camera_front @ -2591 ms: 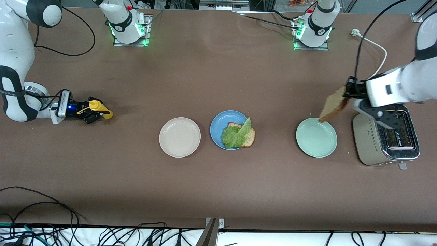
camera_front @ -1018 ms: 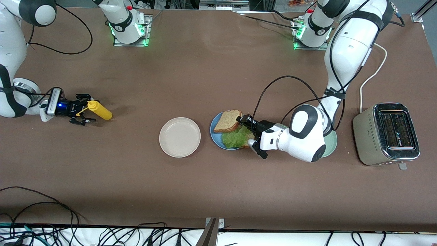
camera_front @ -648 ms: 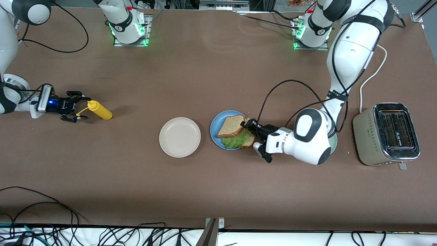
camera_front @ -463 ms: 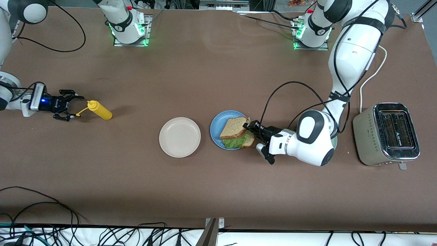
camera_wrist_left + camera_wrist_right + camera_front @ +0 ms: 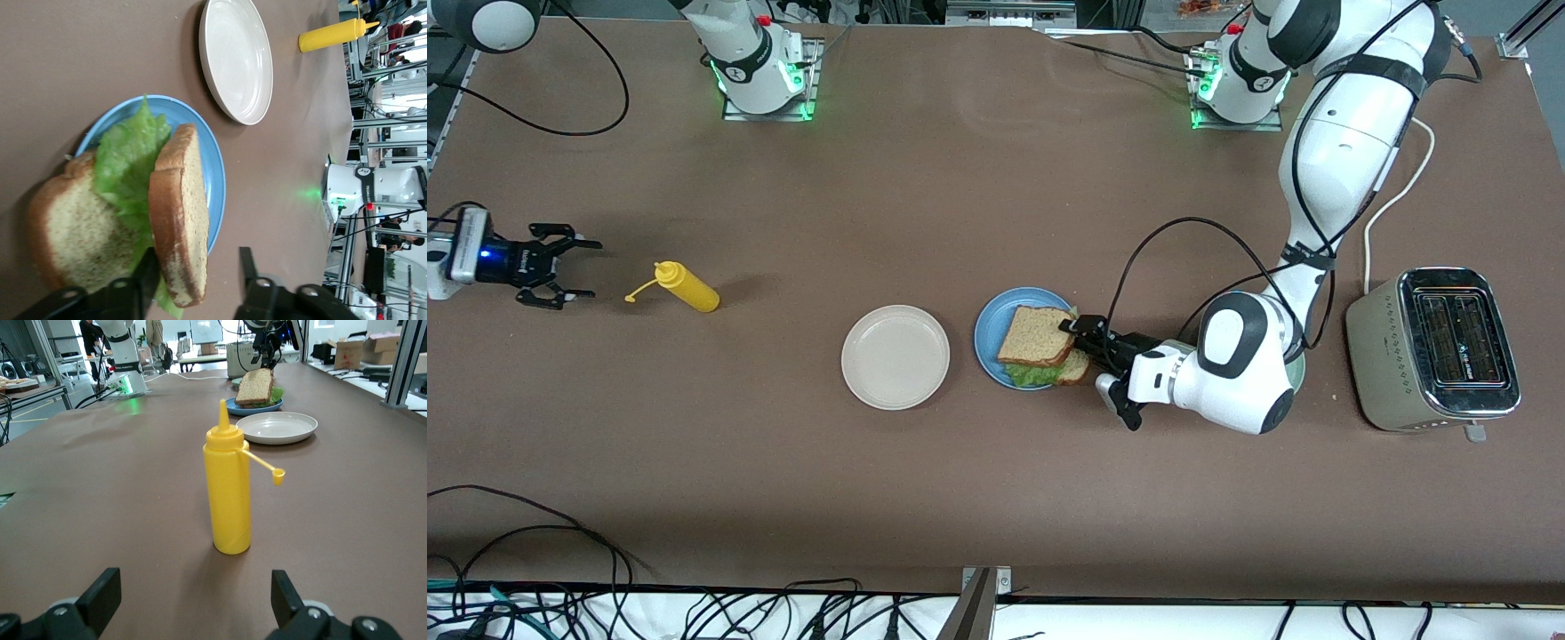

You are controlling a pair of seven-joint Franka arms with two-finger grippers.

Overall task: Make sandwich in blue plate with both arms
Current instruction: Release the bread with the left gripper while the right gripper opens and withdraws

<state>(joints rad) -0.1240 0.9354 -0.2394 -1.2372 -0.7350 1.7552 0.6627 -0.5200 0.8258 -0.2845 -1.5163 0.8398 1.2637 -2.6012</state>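
The blue plate sits mid-table and carries the sandwich: a bottom bread slice, a ruffled lettuce leaf and a top slice lying tilted on the leaf. My left gripper is at the plate's edge toward the left arm's end. In the left wrist view the left gripper is open. Its jaws straddle the top slice's crust, one finger against it and the other clear. My right gripper hangs open over the table at the right arm's end, with nothing between its fingers.
A yellow squeeze bottle stands between the right gripper and a beige plate, which sits beside the blue plate. A mint-green plate lies mostly hidden under the left arm. A toaster stands at the left arm's end. Cables run along the table's near edge.
The left gripper has lowered the top slice onto the lettuce and parted its jaws. The right gripper has drawn away from the yellow bottle toward the right arm's end of the table.
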